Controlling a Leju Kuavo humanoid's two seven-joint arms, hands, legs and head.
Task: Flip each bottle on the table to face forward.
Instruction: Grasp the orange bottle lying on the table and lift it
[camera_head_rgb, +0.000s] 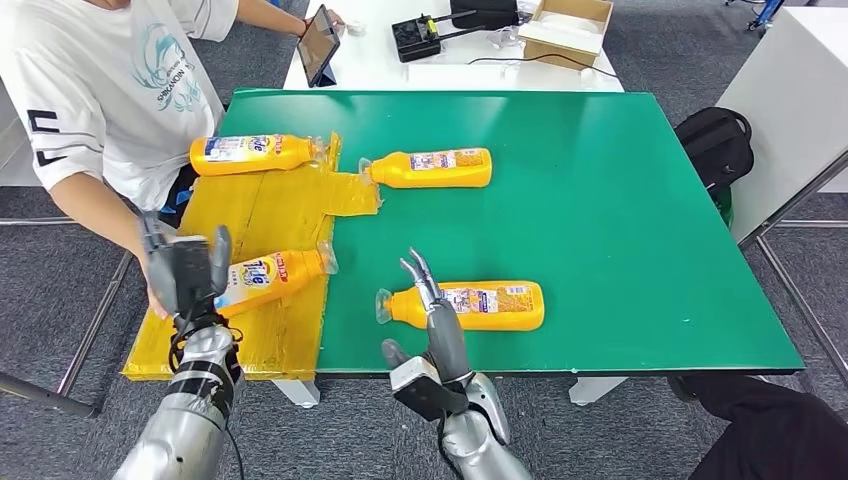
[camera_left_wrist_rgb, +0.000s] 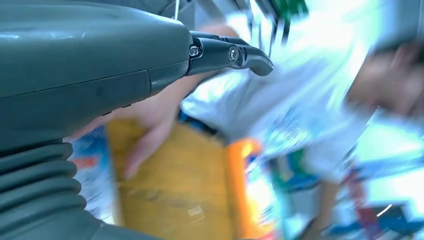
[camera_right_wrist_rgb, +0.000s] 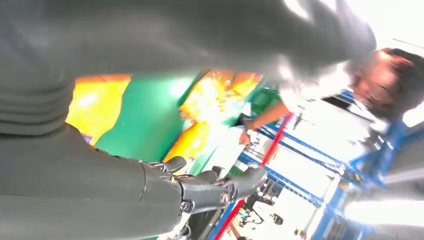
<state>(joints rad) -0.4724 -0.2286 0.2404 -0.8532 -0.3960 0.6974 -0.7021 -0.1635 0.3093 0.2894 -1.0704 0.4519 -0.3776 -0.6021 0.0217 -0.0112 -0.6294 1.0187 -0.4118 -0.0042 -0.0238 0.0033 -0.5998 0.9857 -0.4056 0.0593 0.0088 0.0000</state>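
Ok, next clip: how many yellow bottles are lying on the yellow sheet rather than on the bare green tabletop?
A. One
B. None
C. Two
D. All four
C. In the head view, the far-left bottle and the bottle by the left hand lie on the yellow sheet; the other two bottles rest on the green table.

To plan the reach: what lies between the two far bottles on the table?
In the head view, the far-left bottle and the far-right bottle lie apart; between them is crinkled yellow sheet and a strip of green tabletop.
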